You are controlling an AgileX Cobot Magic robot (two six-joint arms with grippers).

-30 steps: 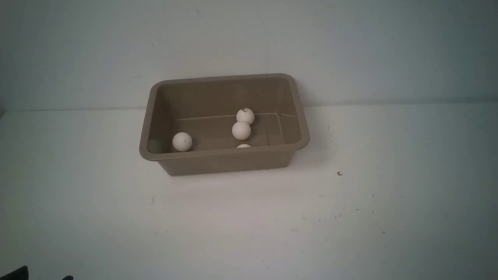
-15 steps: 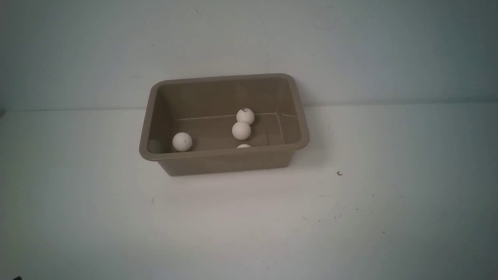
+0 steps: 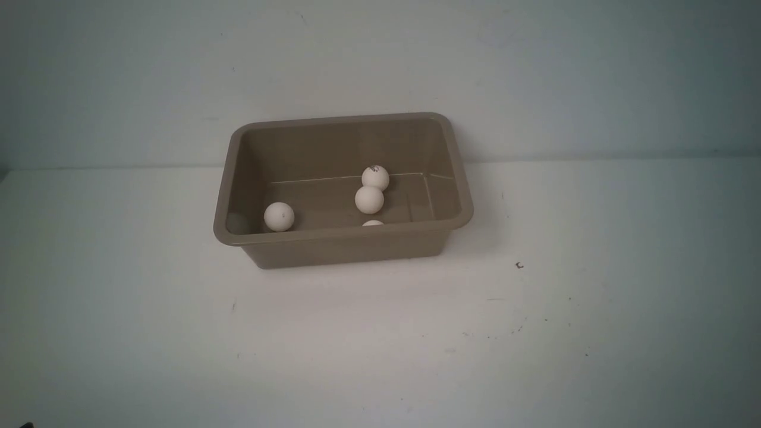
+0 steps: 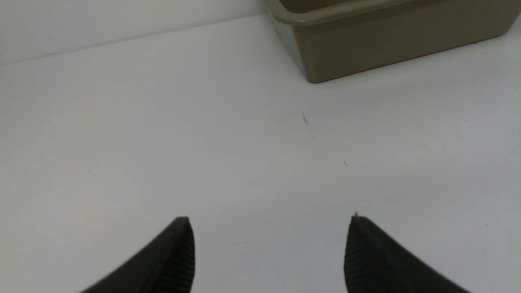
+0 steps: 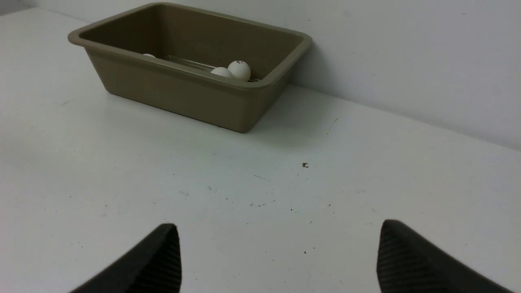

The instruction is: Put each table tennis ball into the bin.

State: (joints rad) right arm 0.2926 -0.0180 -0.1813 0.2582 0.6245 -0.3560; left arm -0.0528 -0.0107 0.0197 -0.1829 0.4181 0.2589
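The taupe-brown bin [image 3: 342, 239] stands on the white table against the back wall. Inside it lie several table tennis balls: one at the left [image 3: 278, 216], one with a dark logo by the back wall [image 3: 375, 177], one just in front of that [image 3: 369, 199], and one half hidden behind the front rim [image 3: 373, 223]. The right wrist view shows the bin [image 5: 179, 93] with three balls [image 5: 239, 70] [image 5: 222, 73] well ahead of my right gripper [image 5: 279, 232], which is open and empty. My left gripper [image 4: 270, 221] is open over bare table, short of the bin [image 4: 390, 44].
White table [image 3: 380, 345] with small dark specks, one at the right [image 3: 519, 265]. A pale wall rises directly behind the bin. Neither arm shows in the front view, but for a small tip of the left gripper at the bottom left corner.
A dark bit of the left arm at the front view's bottom left corner has drawn mostly out of sight. The bin and balls have not moved.
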